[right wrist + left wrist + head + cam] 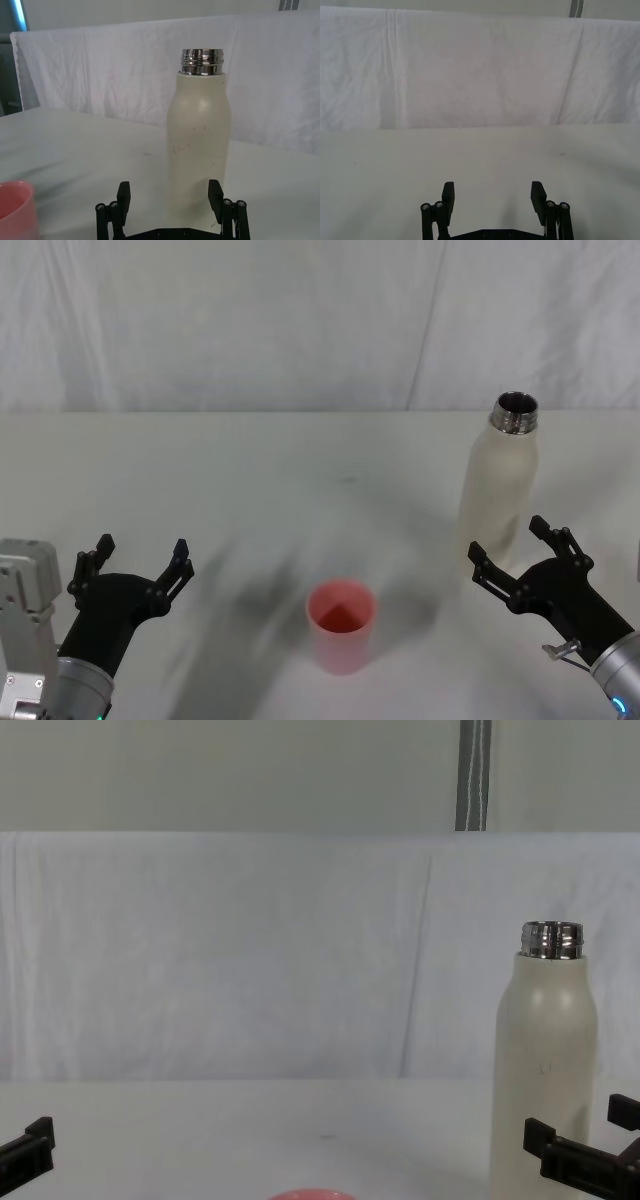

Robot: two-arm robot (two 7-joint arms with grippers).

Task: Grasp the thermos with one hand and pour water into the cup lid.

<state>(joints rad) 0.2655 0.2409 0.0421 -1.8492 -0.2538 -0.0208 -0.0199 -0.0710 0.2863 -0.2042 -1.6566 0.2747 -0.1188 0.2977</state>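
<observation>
Just ahead of the spread, empty right end effector (520, 552) stands the thermos (498, 485).

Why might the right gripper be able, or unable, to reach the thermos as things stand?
Probably able: the right gripper is open just before the upright thermos, nothing between them; the cup lid stands off to one side.

White table (250, 480), plain and matte, backed by a white cloth (300, 320) along the far edge. Standing upright on it at the right, the thermos (498, 480), cap off. Nearer the front, toward the middle and well apart, the pink cup lid (341, 625), mouth up.
</observation>
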